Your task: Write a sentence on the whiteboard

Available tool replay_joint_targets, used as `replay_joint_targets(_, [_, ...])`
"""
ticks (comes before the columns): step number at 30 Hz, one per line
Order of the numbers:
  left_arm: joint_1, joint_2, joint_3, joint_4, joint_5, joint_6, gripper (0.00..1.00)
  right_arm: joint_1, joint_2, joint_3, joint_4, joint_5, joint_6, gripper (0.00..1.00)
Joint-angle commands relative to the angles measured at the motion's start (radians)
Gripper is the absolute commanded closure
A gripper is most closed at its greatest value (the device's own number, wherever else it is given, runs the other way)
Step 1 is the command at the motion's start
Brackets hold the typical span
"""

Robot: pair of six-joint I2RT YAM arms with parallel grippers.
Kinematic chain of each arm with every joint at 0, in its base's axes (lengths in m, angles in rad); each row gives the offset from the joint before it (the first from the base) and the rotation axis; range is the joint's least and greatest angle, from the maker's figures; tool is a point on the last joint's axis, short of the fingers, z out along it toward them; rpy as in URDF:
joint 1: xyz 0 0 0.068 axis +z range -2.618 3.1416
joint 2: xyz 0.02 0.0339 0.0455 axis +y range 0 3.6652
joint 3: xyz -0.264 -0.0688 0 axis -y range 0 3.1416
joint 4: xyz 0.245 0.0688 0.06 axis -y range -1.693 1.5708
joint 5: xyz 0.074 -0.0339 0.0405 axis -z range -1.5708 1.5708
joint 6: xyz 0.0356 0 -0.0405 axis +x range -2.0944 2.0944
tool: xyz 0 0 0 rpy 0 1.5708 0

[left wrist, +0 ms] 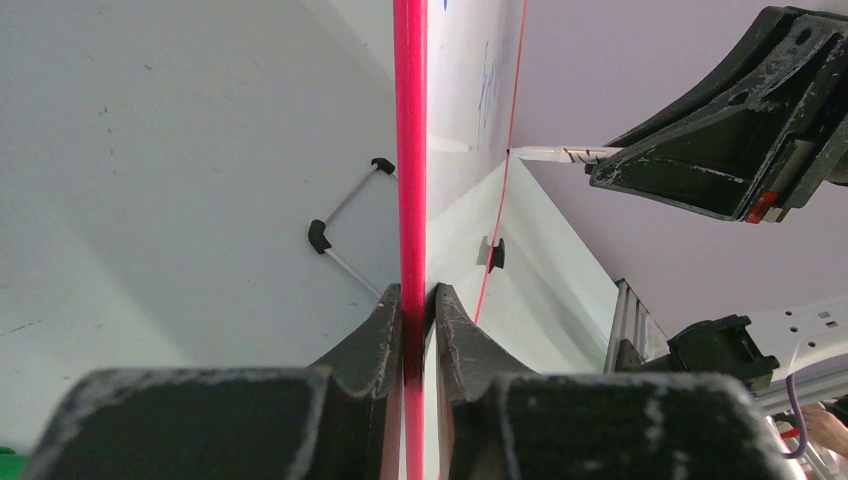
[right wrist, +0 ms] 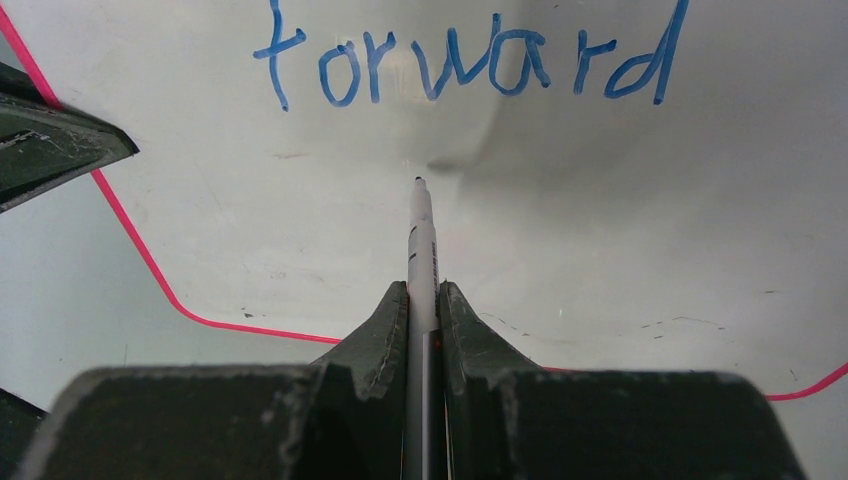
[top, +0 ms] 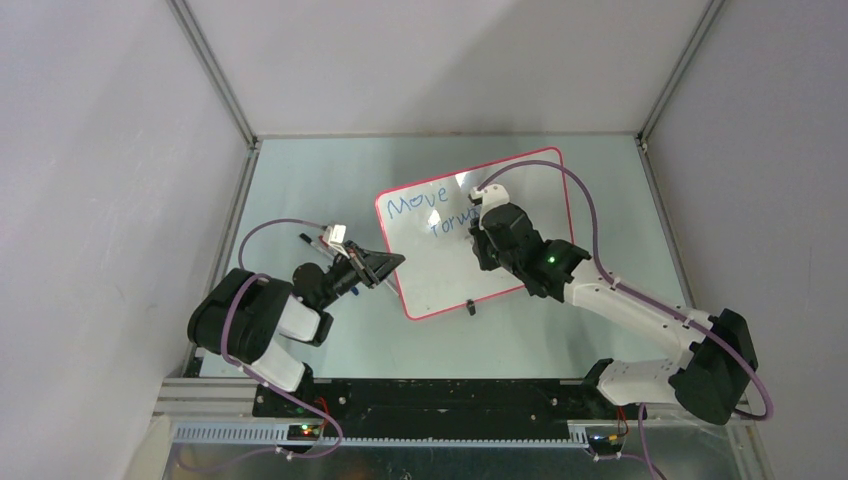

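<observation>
The whiteboard lies tilted on the table, white with a thin red frame. Blue words of the sentence read "Move" and, one line lower, "forward"; in the top view my right arm covers the end of that word. My left gripper is shut on the board's left edge, one finger on each face. My right gripper is shut on a white marker over the board's middle. The marker's tip points at bare board just below "forward"; whether it touches is unclear.
A thin rod with black ends lies on the table left of the board, beside my left wrist. A black clip foot sits on the board's near edge. Grey walls with metal posts close in the table.
</observation>
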Motion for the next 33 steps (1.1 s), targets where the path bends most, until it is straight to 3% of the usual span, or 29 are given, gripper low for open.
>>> replay_joint_targets(1, [-0.013,0.004,0.019,0.025,-0.013,0.048,1.0,-0.003,0.011,0.047,0.008,0.017,0.007,1.0])
replay_joint_targets(33, [-0.015,-0.005,0.018,0.025,-0.014,0.049,1.0,-0.039,0.038,0.046,-0.003,0.01,0.017,1.0])
